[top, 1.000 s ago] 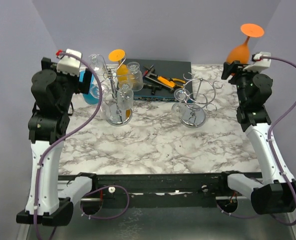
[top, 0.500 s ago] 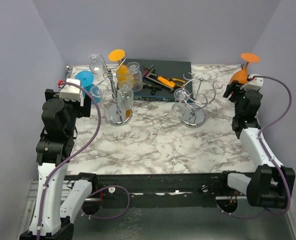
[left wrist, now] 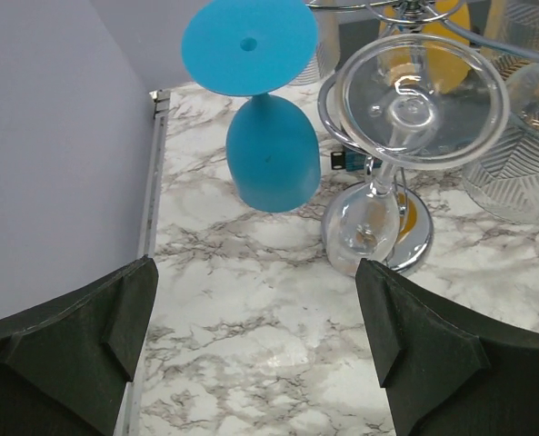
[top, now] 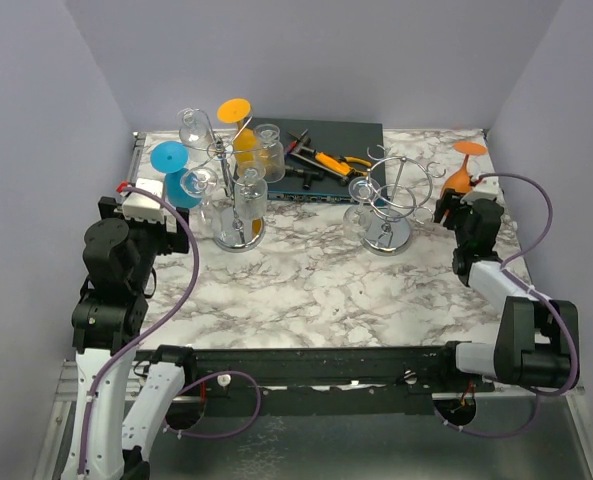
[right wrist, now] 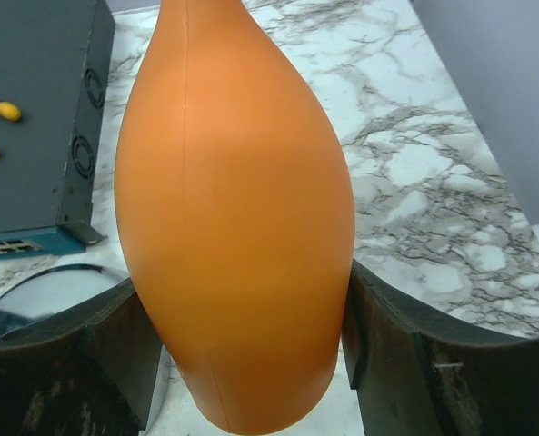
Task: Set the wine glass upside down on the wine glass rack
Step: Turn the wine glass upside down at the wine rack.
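The right fingers (right wrist: 392,363) are closed on the bowl of the opaque orange wine glass (right wrist: 237,209), one dark pad on each side of it. The glass (top: 459,172) is held upside down and a little tilted, with its round foot at the top. It is at the far right of the white marble surface (top: 306,290), to the right of the right chrome wire rack (top: 388,210) and apart from it. If the rim touches the surface, I cannot tell.

The left fingers (left wrist: 69,345) are spread wide and hold nothing. They are above the left side of the surface, and they point toward the left chrome wire rack (top: 238,220). Just before them is a blue wine glass (left wrist: 269,150) with its foot up. Beside it a clear wine glass (left wrist: 378,218) hangs upside down, its foot resting in a ring of this rack. More clear glasses and one orange glass are on the same rack.

Behind the two racks lies a flat dark grey box (top: 361,135), with some orange-handled tools (top: 328,160) on top.
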`<state>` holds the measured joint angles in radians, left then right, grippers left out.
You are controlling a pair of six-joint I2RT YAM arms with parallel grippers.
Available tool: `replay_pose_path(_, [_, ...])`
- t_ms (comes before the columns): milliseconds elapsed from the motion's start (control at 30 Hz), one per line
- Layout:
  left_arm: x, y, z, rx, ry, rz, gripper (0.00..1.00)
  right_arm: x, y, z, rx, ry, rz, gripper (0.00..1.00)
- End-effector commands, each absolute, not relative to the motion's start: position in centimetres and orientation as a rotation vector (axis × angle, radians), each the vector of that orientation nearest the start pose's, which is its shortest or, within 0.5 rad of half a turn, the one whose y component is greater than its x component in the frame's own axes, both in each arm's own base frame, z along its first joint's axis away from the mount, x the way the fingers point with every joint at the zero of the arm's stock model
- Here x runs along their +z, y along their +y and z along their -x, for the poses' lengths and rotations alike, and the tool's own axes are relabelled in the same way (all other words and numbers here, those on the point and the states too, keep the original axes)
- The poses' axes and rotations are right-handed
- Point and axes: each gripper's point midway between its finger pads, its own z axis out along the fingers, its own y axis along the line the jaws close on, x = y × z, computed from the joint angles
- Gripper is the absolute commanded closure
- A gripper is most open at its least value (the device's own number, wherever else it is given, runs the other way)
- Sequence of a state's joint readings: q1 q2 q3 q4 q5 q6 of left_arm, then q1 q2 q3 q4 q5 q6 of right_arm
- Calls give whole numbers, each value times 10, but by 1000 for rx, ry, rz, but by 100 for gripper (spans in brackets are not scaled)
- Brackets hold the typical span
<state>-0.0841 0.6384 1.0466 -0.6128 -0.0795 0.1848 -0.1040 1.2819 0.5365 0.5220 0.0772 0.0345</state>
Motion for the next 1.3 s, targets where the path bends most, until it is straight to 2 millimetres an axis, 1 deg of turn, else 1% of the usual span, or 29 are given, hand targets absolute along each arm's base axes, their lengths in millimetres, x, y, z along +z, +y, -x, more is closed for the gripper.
replay_pose_path(0, [319, -22, -238, -16, 1794, -207, 1, 151, -35, -406, -28, 1735, -67, 30])
replay_pose_path(100, [314, -30, -236, -74, 1807, -203, 1, 146, -28, -409, 6, 1735, -37, 31])
replay_pose_path(167, [312, -33, -235, -100, 1812, -193, 1, 147, -23, -409, 13, 1719, 15, 31])
replay_pose_path(467, [298, -42, -230, -166, 1835, -195, 1, 147, -8, -407, 75, 1686, 106, 33])
replay_pose_path(533, [298, -42, -230, -170, 1838, -191, 1, 149, -5, -406, 88, 1674, 107, 34])
replay_pose_path(733, [295, -46, -231, -196, 1849, -191, 1, 147, 2, -397, 124, 1669, 121, 35])
replay_pose_path(967, [299, -47, -231, -204, 1839, -194, 1, 147, 14, -393, 184, 1658, 160, 36])
replay_pose_path(1100, [297, -46, -231, -201, 1843, -192, 1, 142, 20, -389, 202, 1674, 184, 36])
replay_pose_path(1167, [297, -47, -230, -204, 1842, -193, 1, 139, 25, -387, 214, 1686, 207, 35])
replay_pose_path(1267, [299, -47, -231, -207, 1838, -194, 1, 131, 31, -387, 222, 1716, 236, 30])
